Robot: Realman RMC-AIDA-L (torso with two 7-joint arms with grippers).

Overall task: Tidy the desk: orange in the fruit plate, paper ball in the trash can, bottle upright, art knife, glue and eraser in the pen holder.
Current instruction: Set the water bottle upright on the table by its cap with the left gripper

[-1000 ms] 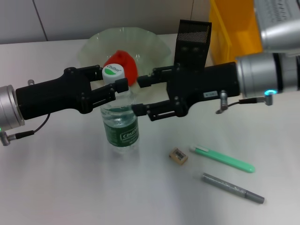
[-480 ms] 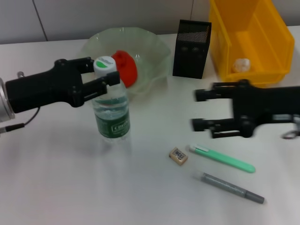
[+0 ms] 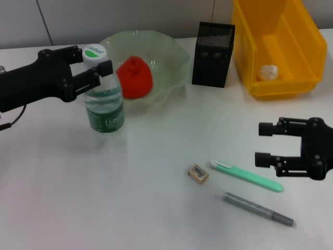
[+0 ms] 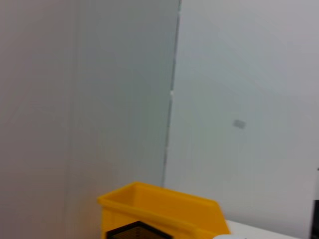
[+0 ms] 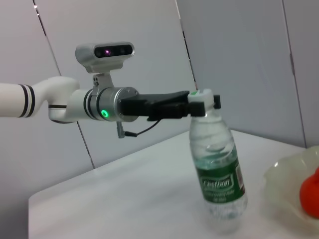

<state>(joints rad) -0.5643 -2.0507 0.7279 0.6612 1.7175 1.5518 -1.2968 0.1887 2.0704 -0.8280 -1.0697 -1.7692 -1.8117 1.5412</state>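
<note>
At the left of the head view we see the left end effector (image 3: 96,69) clamped around the neck of the bottle (image 3: 104,104), just under its white cap; the bottle stands upright on the surface (image 3: 78,198), its base touching it. Just beside that end effector, to its right, sits the fruit plate (image 3: 166,57) with the orange (image 3: 134,78) inside, close to the bottle but apart from it. Farther right stands the pen holder (image 3: 213,54), and beyond it the trash can (image 3: 299,47) with the paper ball (image 3: 268,72) in it. The right end effector (image 3: 264,144) hovers low at the right with its fingers spread and nothing between them. To its left, near its fingertips, lie a green pen-shaped tool (image 3: 247,176) and the eraser (image 3: 198,173); a grey pen-shaped tool (image 3: 258,208) lies just below them. Nothing stands between this end effector and these small things
</note>
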